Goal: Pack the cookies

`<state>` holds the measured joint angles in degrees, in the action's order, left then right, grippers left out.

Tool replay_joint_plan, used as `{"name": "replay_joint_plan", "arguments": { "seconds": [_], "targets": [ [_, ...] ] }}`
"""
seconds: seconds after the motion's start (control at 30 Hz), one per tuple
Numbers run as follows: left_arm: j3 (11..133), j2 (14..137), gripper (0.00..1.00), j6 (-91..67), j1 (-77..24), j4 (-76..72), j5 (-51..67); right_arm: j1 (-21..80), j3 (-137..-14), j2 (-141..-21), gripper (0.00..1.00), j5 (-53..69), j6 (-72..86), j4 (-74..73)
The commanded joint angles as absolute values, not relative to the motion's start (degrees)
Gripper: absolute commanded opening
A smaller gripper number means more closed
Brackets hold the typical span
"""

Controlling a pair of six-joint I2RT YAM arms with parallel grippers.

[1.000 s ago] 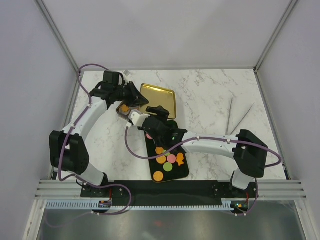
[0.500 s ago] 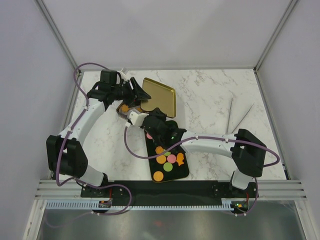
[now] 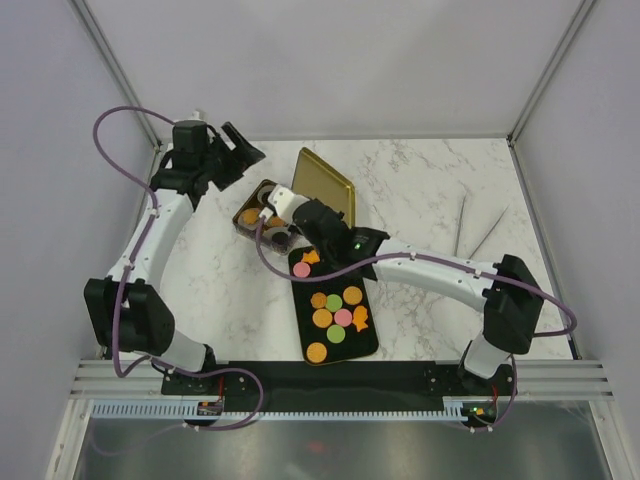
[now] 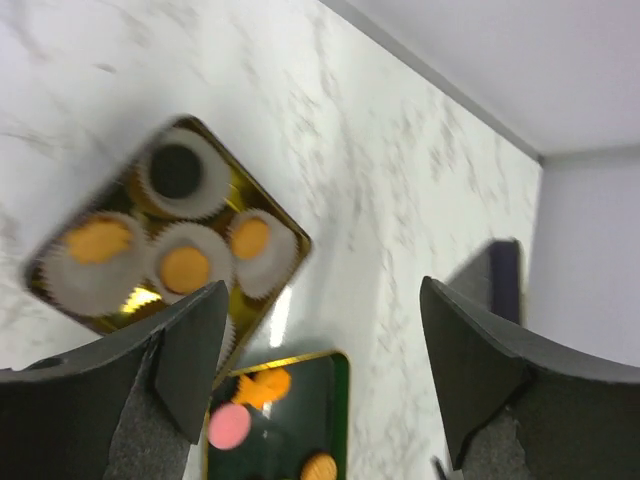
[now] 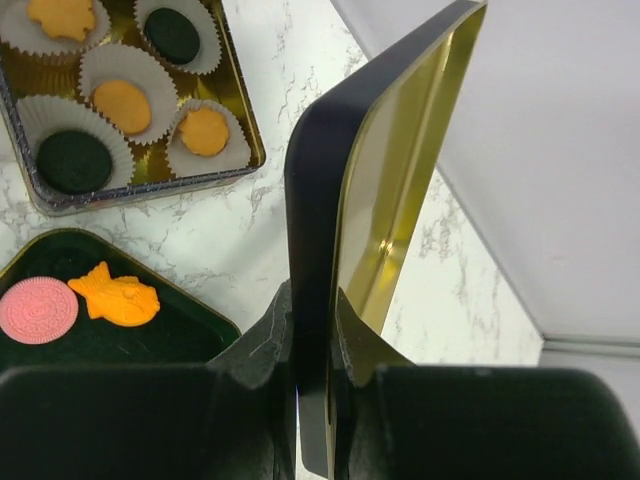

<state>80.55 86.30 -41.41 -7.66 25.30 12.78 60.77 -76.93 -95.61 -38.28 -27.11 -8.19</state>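
The counter (image 3: 430, 190) under me is white marble with thin grey veins. Plain pale grey walls (image 3: 330, 60) close it on the left, far and right sides. Slim metal posts (image 3: 118, 72) stand in the far corners. A ribbed aluminium rail (image 3: 120, 378) runs along the near edge. The light is soft and even.

No legible text, label, brand, number or sign in any view. The pink cookie (image 5: 37, 310) on the black tray (image 5: 150, 345) carries an embossed pattern, too fine to read as lettering. The gold lid (image 5: 400, 150) shows only reflections.
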Motion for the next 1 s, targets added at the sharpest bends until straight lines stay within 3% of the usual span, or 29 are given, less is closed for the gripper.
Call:
{"name": "replay_joint_plan", "arguments": {
  "seconds": [0.0,0.27,0.5,0.63,0.97],
  "targets": [
    [81.57,88.15,0.84,-40.43,-2.91,24.08,-1.75,56.61,-84.89,-93.6,0.0,-30.52,-15.04,-17.29],
    [74.8,94.04,0.59,-41.04,5.62,24.52,-5.27,42.11,-94.21,-96.5,0.0,0.76,8.12,-16.36],
    [71.81,99.57,0.37,-44.73,5.63,24.17,-6.32,32.0,-93.26,-101.77,0.0,25.19,30.36,-1.53],
    [71.89,102.29,0.29,-45.52,5.63,23.47,-5.19,30.06,-89.04,-102.92,0.0,29.34,40.41,9.21],
    [68.65,106.96,0.24,-47.46,4.75,14.95,-0.26,27.42,-79.81,-107.75,0.0,32.69,57.56,32.67]
  ]
}}
